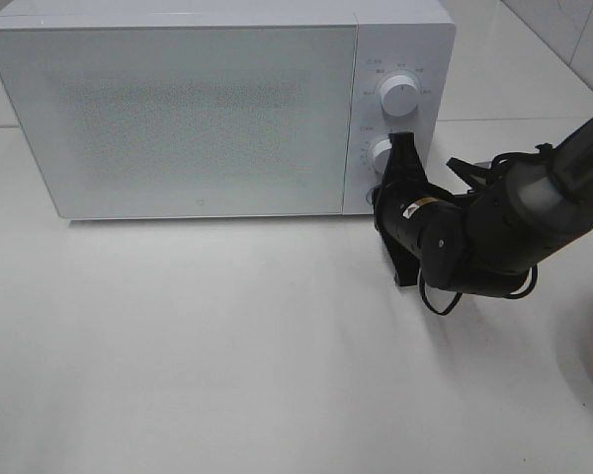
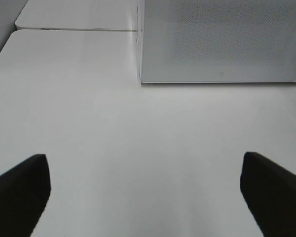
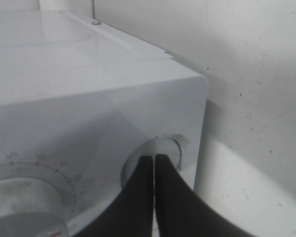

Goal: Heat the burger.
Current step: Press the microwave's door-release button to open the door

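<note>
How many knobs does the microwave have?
2. The upper knob sits high on the control panel; the lower knob sits below it, partly hidden behind the shut right gripper.

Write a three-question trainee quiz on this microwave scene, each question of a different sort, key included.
1. True or false: the door of the microwave is shut.
2. Pick one. The tips of the right gripper are at: A) the upper knob; B) the lower knob; C) the microwave's top.
3. Fill in the blank: the left gripper hangs over bare tabletop, holding nothing, with its jaws ____.

Key: 1 true; 2 B; 3 open.
</note>
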